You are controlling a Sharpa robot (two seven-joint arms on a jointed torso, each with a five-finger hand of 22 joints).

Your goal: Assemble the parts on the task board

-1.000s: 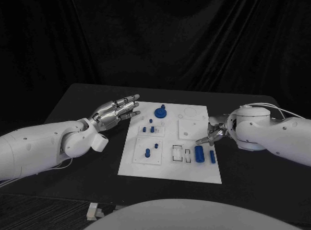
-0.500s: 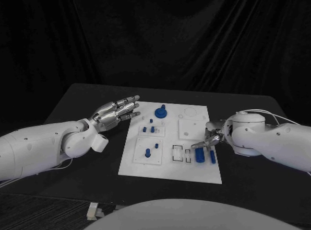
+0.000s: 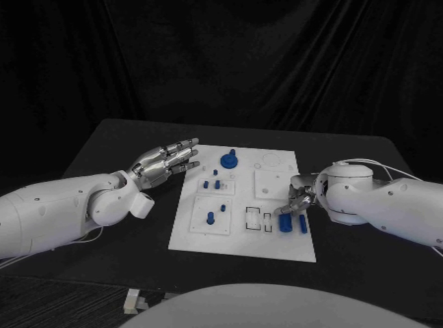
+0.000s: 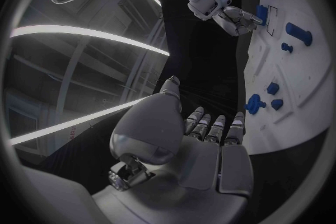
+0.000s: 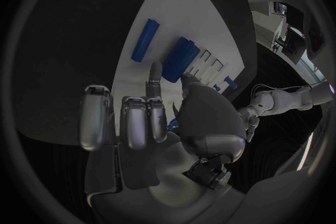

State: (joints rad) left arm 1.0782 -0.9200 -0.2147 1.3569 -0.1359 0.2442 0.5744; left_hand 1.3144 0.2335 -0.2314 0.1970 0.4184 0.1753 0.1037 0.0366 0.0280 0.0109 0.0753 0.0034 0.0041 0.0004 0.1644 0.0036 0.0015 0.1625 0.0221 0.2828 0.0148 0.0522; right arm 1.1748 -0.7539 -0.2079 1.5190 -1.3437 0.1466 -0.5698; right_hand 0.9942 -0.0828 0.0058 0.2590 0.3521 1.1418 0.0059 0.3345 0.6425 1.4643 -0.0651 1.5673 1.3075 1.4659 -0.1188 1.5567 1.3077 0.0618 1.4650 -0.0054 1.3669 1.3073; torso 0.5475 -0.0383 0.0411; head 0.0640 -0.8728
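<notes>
Head view with both wrist views. The white task board (image 3: 243, 236) lay in the middle of the black table (image 3: 113, 143), with blue parts spread over it: a round knobbed part (image 3: 227, 162) near the far edge, small pegs (image 3: 214, 184) standing in the raised square plates on the board's left half, and two loose cylinders side by side near the right edge, a thick cylinder (image 3: 284, 223) and a thinner cylinder (image 3: 302, 223), both lying flat. The right hand (image 3: 297, 200) was low over the board just beyond these two, its fingertips (image 5: 155, 71) reaching toward the end of the thick cylinder; the right wrist view showed the fingers apart with the thick cylinder's near end between thumb and forefinger, and whether a fingertip touched the part could not be told. The left hand (image 3: 165, 162) hovered above the table just beside the board's left edge, fingers extended side by side, palm toward the board, holding nothing. The step in hand appeared to be the pick-up of the thick cylinder. The next move would call for closing thumb and fingers around the cylinder's body, lifting it clear without knocking the thinner one beside it, then turning it upright for a socket; the outlined rectangular slots (image 3: 252, 217) just left of it might be the seat, though this could not be confirmed.
</notes>
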